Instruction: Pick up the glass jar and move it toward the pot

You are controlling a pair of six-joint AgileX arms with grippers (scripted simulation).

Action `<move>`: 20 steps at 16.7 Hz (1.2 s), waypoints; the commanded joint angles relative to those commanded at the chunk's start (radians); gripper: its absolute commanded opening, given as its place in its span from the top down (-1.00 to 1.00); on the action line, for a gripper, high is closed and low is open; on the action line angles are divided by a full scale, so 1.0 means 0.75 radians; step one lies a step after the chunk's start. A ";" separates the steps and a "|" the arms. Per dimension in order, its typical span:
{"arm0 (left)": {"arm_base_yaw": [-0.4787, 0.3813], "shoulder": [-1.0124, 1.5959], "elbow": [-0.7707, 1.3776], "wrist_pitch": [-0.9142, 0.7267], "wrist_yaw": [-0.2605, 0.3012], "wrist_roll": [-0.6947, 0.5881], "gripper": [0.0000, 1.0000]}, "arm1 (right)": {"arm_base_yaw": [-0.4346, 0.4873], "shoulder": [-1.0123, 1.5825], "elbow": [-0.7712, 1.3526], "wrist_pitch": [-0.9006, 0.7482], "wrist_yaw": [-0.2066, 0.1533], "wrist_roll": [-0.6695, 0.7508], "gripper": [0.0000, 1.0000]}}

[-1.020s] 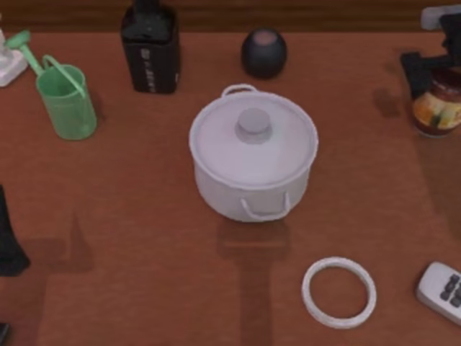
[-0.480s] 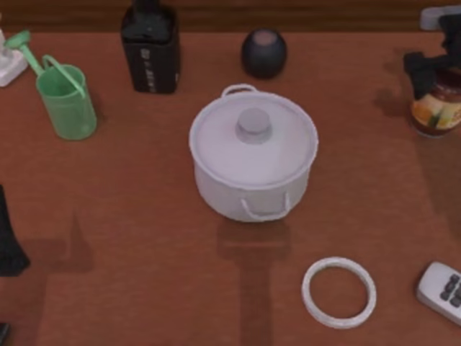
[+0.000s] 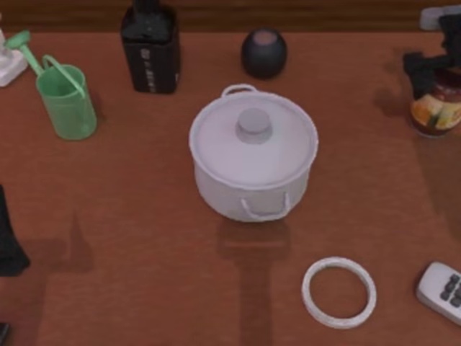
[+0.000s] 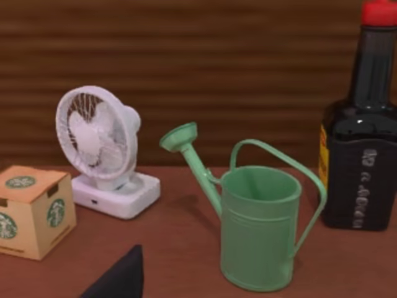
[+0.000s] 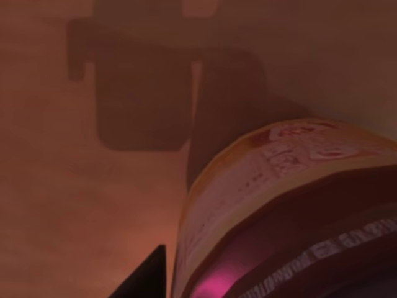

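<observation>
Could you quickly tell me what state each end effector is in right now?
Left end effector: parked at the table's left edge; cannot be told.
Right end effector: at the table's right edge, closed on the glass jar.

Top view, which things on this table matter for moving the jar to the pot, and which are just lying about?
In the job:
glass jar, at the table's right edge
pot, centre
right gripper, at the jar

Lying about:
green watering can
black bottle
dark round speaker
white ring
remote control
fan
small box
</observation>
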 joint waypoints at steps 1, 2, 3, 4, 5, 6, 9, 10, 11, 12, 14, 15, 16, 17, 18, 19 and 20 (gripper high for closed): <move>0.000 0.000 0.000 0.000 0.000 0.000 -1.00 | 0.000 0.000 0.000 0.000 0.000 0.000 1.00; 0.000 0.000 0.000 0.000 0.000 0.000 -1.00 | 0.000 0.000 0.000 0.000 0.000 0.000 1.00; 0.000 0.000 0.000 0.000 0.000 0.000 -1.00 | 0.000 0.000 0.000 0.000 0.000 0.000 1.00; 0.000 0.000 0.000 0.000 0.000 0.000 -1.00 | 0.000 0.000 0.000 0.000 0.000 0.000 1.00; 0.000 0.000 0.000 0.000 0.000 0.000 -1.00 | -0.005 -0.003 0.001 0.000 0.000 0.002 1.00; 0.000 0.000 0.000 0.000 0.000 0.000 -1.00 | -0.005 -0.006 -0.002 -0.001 0.000 0.002 1.00; 0.000 0.000 0.000 0.000 0.000 0.000 -1.00 | 0.001 -0.100 -0.090 -0.011 -0.005 0.000 1.00; 0.000 0.000 0.000 0.000 0.000 0.000 -1.00 | 0.002 -0.157 -0.139 -0.017 -0.006 0.001 1.00; 0.000 0.000 0.000 0.000 0.000 0.000 -1.00 | 0.003 -0.223 -0.194 -0.025 -0.007 0.002 1.00; 0.000 0.000 0.000 0.000 0.000 0.000 -1.00 | 0.004 -0.294 -0.253 -0.033 -0.008 0.004 1.00; 0.000 0.000 0.000 0.000 0.000 0.000 -1.00 | 0.008 -0.443 -0.375 -0.052 -0.008 0.005 1.00; 0.000 0.000 0.000 0.000 0.000 0.000 -1.00 | 0.010 -0.511 -0.432 -0.062 -0.008 0.004 1.00; 0.000 0.000 0.000 0.000 0.000 0.000 -1.00 | 0.012 -0.570 -0.483 -0.071 -0.007 0.004 1.00; 0.000 0.000 0.000 0.000 0.000 0.000 -1.00 | 0.014 -0.615 -0.525 -0.078 -0.007 0.003 1.00; 0.000 0.000 0.000 0.000 0.000 0.000 -1.00 | 0.015 -0.646 -0.555 -0.084 -0.007 0.003 1.00; 0.000 0.000 0.000 0.000 0.000 0.000 -1.00 | 0.016 -0.663 -0.572 -0.087 -0.007 0.003 1.00; 0.000 0.000 0.000 0.000 0.000 0.000 -1.00 | 0.016 -0.666 -0.575 -0.088 -0.007 0.003 1.00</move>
